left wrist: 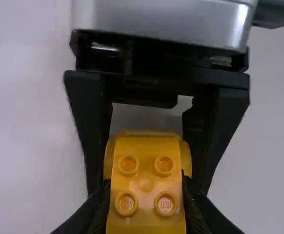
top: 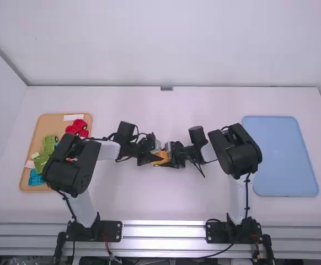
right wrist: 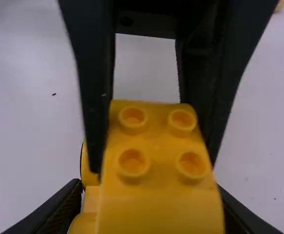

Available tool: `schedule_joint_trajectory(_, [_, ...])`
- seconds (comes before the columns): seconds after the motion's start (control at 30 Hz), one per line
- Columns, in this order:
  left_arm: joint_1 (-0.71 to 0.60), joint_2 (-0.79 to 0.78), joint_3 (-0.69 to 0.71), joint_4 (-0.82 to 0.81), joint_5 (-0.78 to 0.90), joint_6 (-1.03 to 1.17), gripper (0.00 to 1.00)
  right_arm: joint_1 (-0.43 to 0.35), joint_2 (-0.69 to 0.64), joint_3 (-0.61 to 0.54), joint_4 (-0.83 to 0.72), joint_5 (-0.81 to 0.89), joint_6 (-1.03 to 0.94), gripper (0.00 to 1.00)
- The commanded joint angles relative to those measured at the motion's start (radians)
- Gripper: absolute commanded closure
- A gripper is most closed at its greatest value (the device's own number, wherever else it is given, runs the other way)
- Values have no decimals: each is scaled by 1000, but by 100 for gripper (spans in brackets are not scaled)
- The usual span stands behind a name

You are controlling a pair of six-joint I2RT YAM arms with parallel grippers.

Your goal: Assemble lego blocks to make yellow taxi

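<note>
Pincers left [left wrist: 146, 200] and right [right wrist: 151, 200] are both clamped on the yellow lego piece [left wrist: 147, 168], near the middle of the white desk [top: 160, 207]. It looks like a fitting or hand-over step for the taxi body; next, one should hold firm while the other presses square or lets go cleanly.

Over on the white table [top: 166, 204], there's a tan tray [top: 53, 125] at left, a blue tray [top: 284, 160] at right.
</note>
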Motion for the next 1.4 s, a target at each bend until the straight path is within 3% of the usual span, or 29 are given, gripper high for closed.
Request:
schedule_joint_trajectory(0.0, [-33,32,-52,-35,-135,19,98,-13,11,-4,3,27,-15,61])
schedule_joint_trajectory(0.3, [-56,32,-52,-18,-265,-103,98,-13,11,-4,19,76,2,64])
schedule_joint_trajectory(0.7, [-56,32,-53,29,-325,-93,98,-13,11,-4,67,107,76,63])
schedule_joint_trajectory(1.0, [-58,39,-52,-35,-353,0,98,-14,11,-4,66,106,76,63])
schedule_joint_trajectory(1.23, [-40,37,-33,10,-136,-11,98,-13,11,-4,63,109,76,63])
schedule_joint_trajectory(1.37, [-37,37,2,-39,-131,-13,98,-11,11,-4,64,101,76,63])
